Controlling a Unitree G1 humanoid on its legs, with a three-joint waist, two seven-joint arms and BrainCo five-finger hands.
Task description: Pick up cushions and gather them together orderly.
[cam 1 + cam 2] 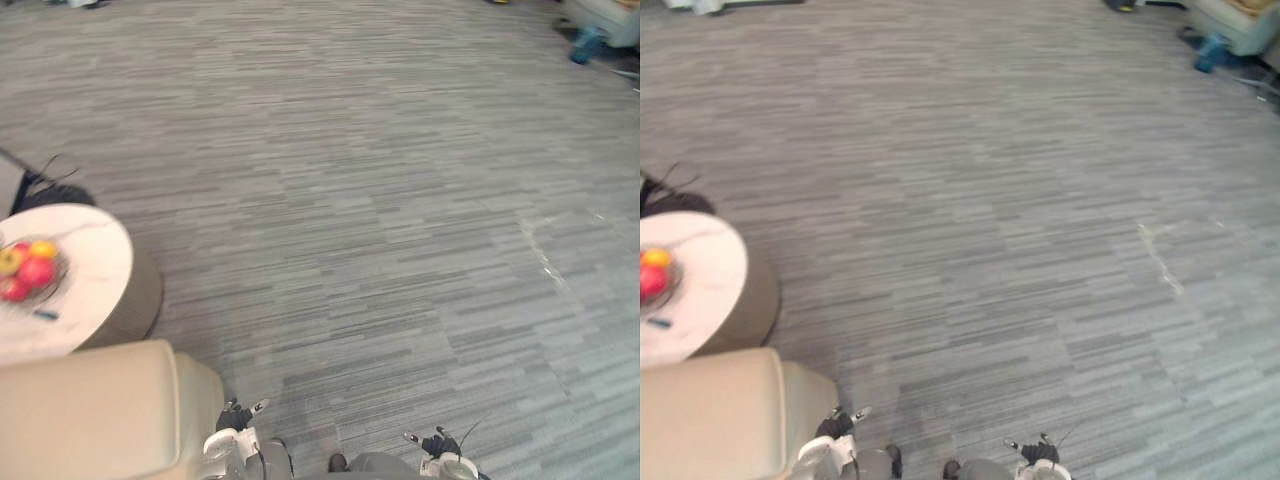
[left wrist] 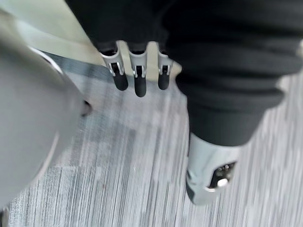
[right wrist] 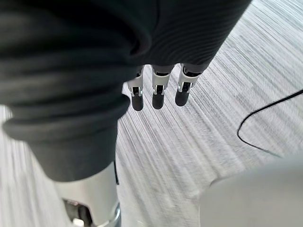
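Both hands hang empty, fingers straight & relaxed, left hand at 7 o'clock just beside a beige padded block, right hand at 5, & w/ a pale cushion-like shape far off at 1 (can't tell what it is), a careless turn twd it may clip the round table & fruit bowl at 9.

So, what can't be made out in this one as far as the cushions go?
- Beige padded piece, eye views: cut off by the lower left edge, so cushion or seat cannot be told.
- Blue thing, far corner: too small to identify.
- Fruit bowl on the round table: cut by the left edge.
- Left hand, right hand: fingers straight, holding nothing; palms hidden by their dark covers.
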